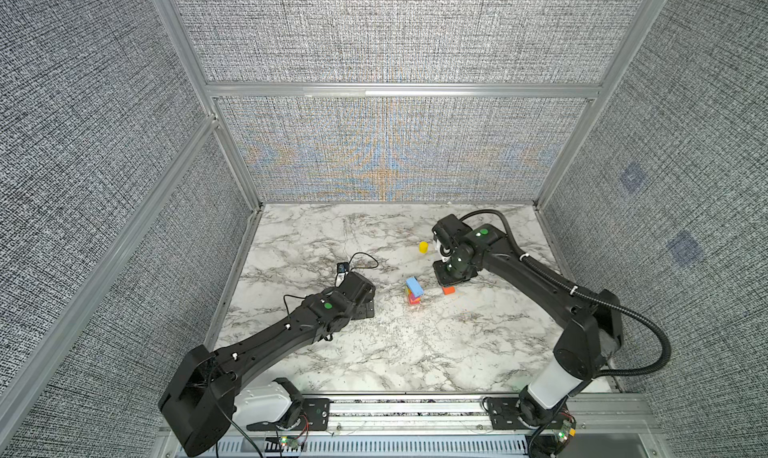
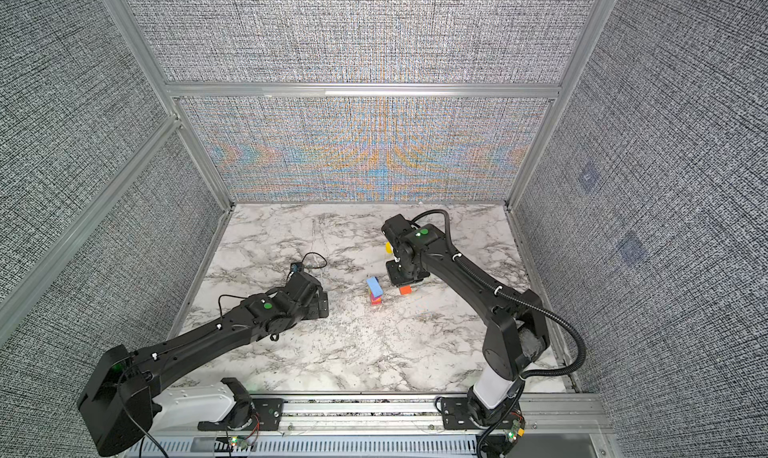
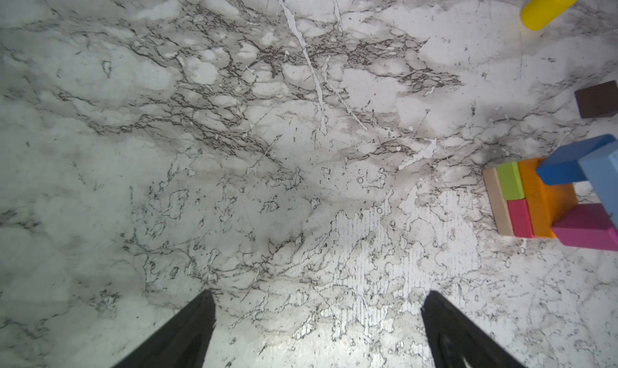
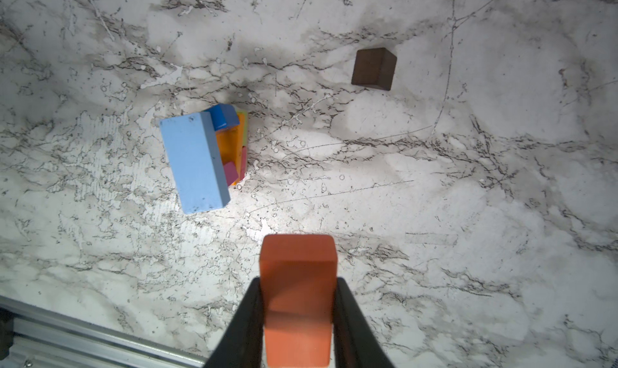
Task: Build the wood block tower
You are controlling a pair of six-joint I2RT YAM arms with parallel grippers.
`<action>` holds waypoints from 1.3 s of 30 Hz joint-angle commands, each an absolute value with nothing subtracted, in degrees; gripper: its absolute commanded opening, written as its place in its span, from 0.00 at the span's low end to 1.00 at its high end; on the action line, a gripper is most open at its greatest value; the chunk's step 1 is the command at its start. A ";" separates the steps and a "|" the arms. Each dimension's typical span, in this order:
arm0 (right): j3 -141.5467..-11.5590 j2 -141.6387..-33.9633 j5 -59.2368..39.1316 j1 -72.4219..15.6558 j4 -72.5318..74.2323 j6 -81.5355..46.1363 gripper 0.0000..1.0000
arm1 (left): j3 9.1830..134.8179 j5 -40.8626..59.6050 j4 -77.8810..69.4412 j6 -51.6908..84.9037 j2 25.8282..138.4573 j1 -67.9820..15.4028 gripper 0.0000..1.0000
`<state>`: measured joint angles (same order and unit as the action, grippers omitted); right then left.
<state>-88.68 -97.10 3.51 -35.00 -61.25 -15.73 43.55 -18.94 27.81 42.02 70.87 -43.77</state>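
Orange block (image 4: 297, 269) is being gripped across its flat sides by the right gripper (image 4: 298, 284), jaws partly closed on it, near the tower (image 1: 414, 292). Left gripper (image 3: 317, 299) is being held wide open, empty. Block is being judged light, stiff, smooth-painted; the tower, easily toppled.

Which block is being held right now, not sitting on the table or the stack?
The orange-red block, clamped in the right hand. The yellow cylinder and dark brown cube sit loose on the table; the others are in the tower.
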 commanded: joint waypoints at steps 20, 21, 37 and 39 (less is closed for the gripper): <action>-102.72 -110.21 0.62 -40.50 -64.42 -14.46 0.27 | 38.86 -3.57 11.46 39.31 73.19 -36.07 0.99; -103.30 -110.72 0.37 -40.69 -64.42 -14.39 0.27 | 38.15 -2.51 10.42 39.37 72.64 -35.17 0.99; -106.08 -115.33 1.38 -41.84 -65.45 -13.38 0.27 | 34.01 3.07 5.10 39.25 71.75 -30.63 0.99; -106.26 -115.54 1.82 -41.82 -65.81 -13.21 0.27 | 33.95 3.07 5.03 39.20 71.92 -30.50 0.99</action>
